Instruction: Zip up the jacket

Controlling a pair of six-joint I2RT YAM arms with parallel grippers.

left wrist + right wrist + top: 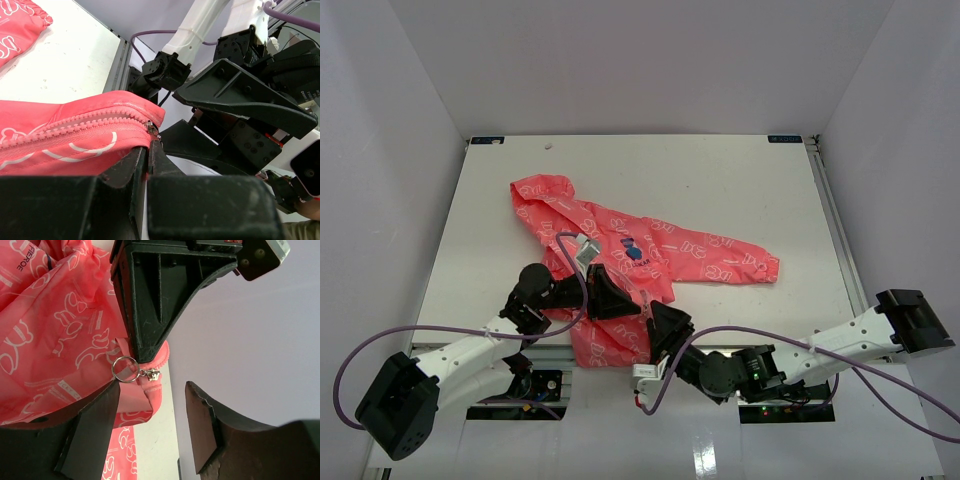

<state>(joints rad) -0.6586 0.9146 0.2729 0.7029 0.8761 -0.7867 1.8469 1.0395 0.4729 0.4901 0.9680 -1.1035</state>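
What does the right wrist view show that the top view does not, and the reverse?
Right wrist only: the zipper's metal ring pull at the hem corner, by the open right hand. Top only: the hood and a sleeve stretched sideways. Both: the coral jacket, with the left hand at its hem.

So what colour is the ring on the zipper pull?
Silver, a shiny metal ring; the right wrist view shows it best.

We are seeing a white surface [740, 180]; the coral-pink jacket [690, 250] is lying spread across its middle, hood pointing far-left, hem reaching the near edge.
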